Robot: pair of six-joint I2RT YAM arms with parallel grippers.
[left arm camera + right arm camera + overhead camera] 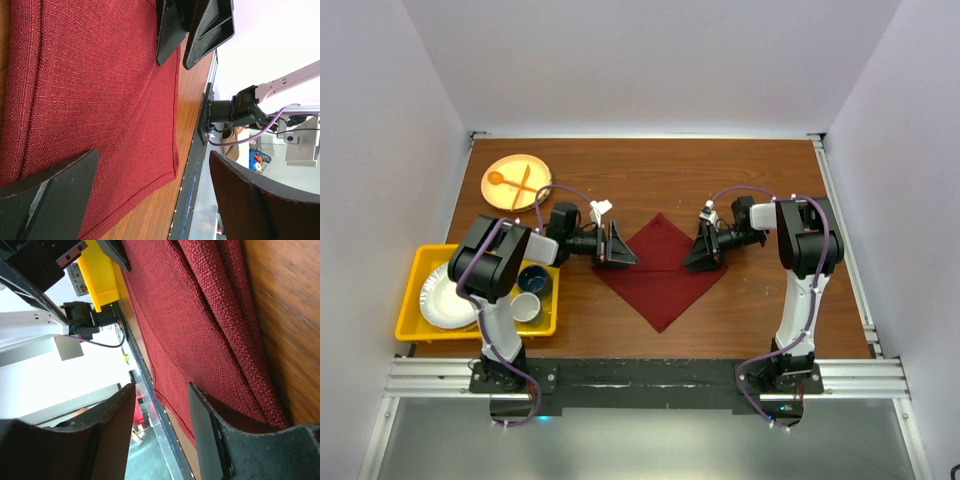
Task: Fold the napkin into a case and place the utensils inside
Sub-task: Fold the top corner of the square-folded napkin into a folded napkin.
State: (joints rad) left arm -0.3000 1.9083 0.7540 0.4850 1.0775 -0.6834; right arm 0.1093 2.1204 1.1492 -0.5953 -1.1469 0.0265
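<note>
from overhead we saw what neither wrist camera gave: the large dark red cloth napkin lay flat as a diamond in the middle of the brown wooden table. the left gripper was at its left corner and the right gripper at its right corner, facing each other across it. that view took in the yellow plastic tray at the left edge, holding a white round plate, a dark blue cup and a white cup. it also showed the round orange plate at the far left, carrying an orange spoon and fork.

the wrist cameras gave us the jaws. the left gripper's fingers stood spread wide, one in front of the cloth and the other in front of the table's near rail, with nothing caught between them. the right gripper's fingers stood part-way apart, with the napkin's weave showing through the gap. beside one finger the cloth rose in soft ridges that the top view did not show.

from above, the napkin's two side corners were partly hidden under the grippers, and we could not tell whether any fingertip touched the cloth. each wrist view cut off most of the napkin.
</note>
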